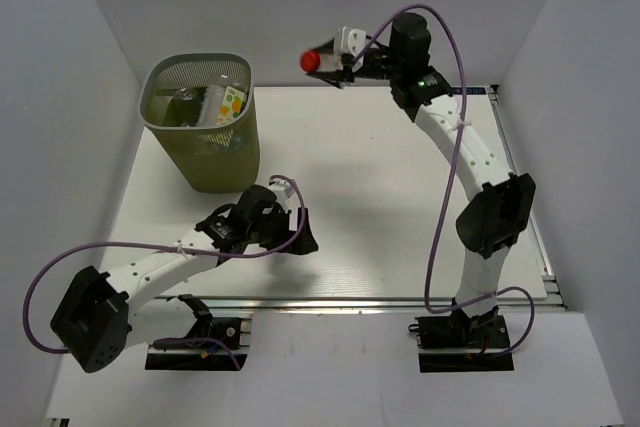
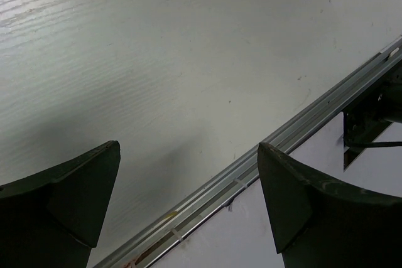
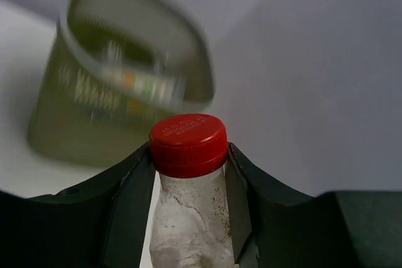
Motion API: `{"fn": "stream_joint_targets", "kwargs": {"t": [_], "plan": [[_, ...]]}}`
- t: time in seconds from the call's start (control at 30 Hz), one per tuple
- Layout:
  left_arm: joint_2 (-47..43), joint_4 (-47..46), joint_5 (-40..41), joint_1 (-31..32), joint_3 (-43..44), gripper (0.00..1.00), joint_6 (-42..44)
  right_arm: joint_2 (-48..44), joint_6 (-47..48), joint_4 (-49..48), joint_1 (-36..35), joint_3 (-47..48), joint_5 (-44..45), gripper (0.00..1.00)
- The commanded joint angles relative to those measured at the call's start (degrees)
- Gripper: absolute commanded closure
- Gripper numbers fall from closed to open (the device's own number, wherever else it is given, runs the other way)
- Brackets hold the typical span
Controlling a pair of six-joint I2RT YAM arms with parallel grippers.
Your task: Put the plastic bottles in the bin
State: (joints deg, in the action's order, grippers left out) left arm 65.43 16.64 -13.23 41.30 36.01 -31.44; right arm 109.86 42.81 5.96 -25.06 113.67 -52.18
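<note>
Red-capped bottle (image 3: 188, 218) is clamped at the neck in the right pincer (image 3: 188, 155), held aloft near the worktop's (image 1: 380, 207) far edge, to the right of the bin (image 1: 215, 162). More bottles (image 1: 225, 105) and an orange-and-green carton lie inside the bin. Low over the worktop, the left pincer (image 2: 188, 149) stands wide apart.

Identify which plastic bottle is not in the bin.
The red-capped bottle, clamped in the right gripper; the others visible, such as the clear bottle, lie inside the bin.

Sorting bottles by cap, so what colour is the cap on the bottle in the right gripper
Red cap on the bottle; the right wrist view shows it best.
</note>
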Motion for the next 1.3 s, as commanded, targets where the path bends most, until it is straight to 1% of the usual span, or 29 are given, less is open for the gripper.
{"fn": "stream_joint_targets", "kwargs": {"t": [0.0,0.03,0.07,0.1,0.13,0.17,0.2,0.23,0.27,0.3,0.37,0.47,0.57,0.6,0.63,0.67,0.7,0.73,0.87,1.0,1.07,1.1,1.13,1.17,1.2,1.23,1.27], "plan": [[-4.2,0.1,1.5,0.8,-1.6,0.0,-1.6,3.2,-29.3,-36.5,-2.7,1.0,-5.5,0.87],[-4.8,0.1,1.5,0.8,-1.6,0.0,-1.6,4.6,-33.2,-41.2,-5.2,7.3,-3.0,0.87],[-4.8,0.1,1.5,0.8,-2.3,0.0,-1.6,9.1,-36.4,-45.2,-5.8,9.6,-2.1,0.87],[-5.6,0.1,1.5,0.8,-2.3,0.0,-2.1,11.0,-38.0,-48.4,-6.3,17.4,-0.7,0.87],[-6.1,0.1,1.5,0.8,-2.9,0.0,-2.1,14.7,-41.5,-49.6,-8.3,20.2,2.7,0.87],[-6.1,0.1,2.1,0.8,-2.9,0.0,-2.1,16.7,-44.3,-51.1,-8.9,22.7,3.7,0.87],[-6.1,0.1,2.1,0.8,-2.9,0.0,-2.1,19.3,-44.4,-51.0,-10.6,28.0,5.7,0.85],[-6.6,0.1,2.1,0.8,-2.9,0.0,-2.1,20.6,-44.3,-51.5,-12.5,27.9,8.0,0.83],[-6.6,0.1,2.1,0.8,-2.9,0.0,-2.1,20.1,-44.6,-53.9,-13.4,25.7,9.5,0.8],[-6.6,0.1,2.1,0.8,-2.9,0.0,-2.1,19.4,-44.5,-54.8,-16.2,22.7,10.3,0.77],[-6.6,0.1,2.1,0.8,-2.9,0.0,-2.1,19.3,-45.3,-56.4,-18.7,21.1,13.4,0.76],[-6.6,0.1,1.5,0.8,-2.9,0.0,-2.1,23.4,-44.5,-56.1,-21.3,23.9,16.9,0.76],[-6.6,1.4,1.0,0.8,-2.9,0.0,-2.1,25.3,-43.2,-55.6,-23.2,26.7,18.8,0.76],[-7.2,1.4,1.0,0.8,-3.4,0.0,-2.1,25.6,-43.2,-55.5,-23.3,26.3,19.1,0.73],[-7.2,2.0,1.0,0.8,-3.4,0.0,-2.1,25.5,-43.3,-55.6,-23.9,25.2,19.0,0.64],[-8.0,2.0,1.0,0.8,-3.4,0.0,-2.7,25.4,-43.5,-55.4,-24.0,24.6,19.5,0.51],[-8.0,2.5,1.0,0.8,-4.1,0.0,-2.7,25.2,-43.9,-55.4,-24.0,23.3,19.9,0.33],[-9.4,2.5,1.0,0.8,-4.1,0.0,-2.7,24.7,-44.1,-54.8,-24.4,21.7,20.2,0.1],[-10.1,3.0,1.5,0.8,-4.6,0.0,-2.7,24.3,-43.3,-52.4,-23.8,20.0,21.3,0.1],[-10.1,1.4,1.0,0.8,-4.6,0.0,-2.7,23.0,-43.2,-50.5,-23.0,19.7,21.1,0.1],[-9.5,0.9,1.0,0.8,-4.6,0.0,-2.1,20.4,-43.2,-50.2,-22.2,18.8,21.2,0.1],[-9.5,0.2,1.0,0.8,-4.6,0.0,-2.1,19.4,-41.4,-50.2,-22.0,16.7,21.7,0.1],[-9.5,0.1,1.0,0.8,-4.6,0.0,-1.6,15.9,-41.1,-50.1,-21.1,15.8,23.4,0.1],[-9.5,-0.5,1.0,0.8,-5.2,0.0,-1.6,14.6,-40.9,-49.7,-20.4,14.9,23.9,0.1],[-9.5,-0.5,1.0,0.8,-5.2,0.0,-1.6,13.5,-38.6,-49.0,-19.5,13.6,25.4,0.1],[-10.1,-1.3,1.0,0.8,-5.2,0.0,-1.6,10.1,-37.6,-41.2,-18.7,14.0,26.7,0.1],[-10.1,-2.0,1.0,0.8,-5.7,0.0,-1.0,9.3,-35.1,-37.0,-18.2,16.9,28.4,0.1]]}}
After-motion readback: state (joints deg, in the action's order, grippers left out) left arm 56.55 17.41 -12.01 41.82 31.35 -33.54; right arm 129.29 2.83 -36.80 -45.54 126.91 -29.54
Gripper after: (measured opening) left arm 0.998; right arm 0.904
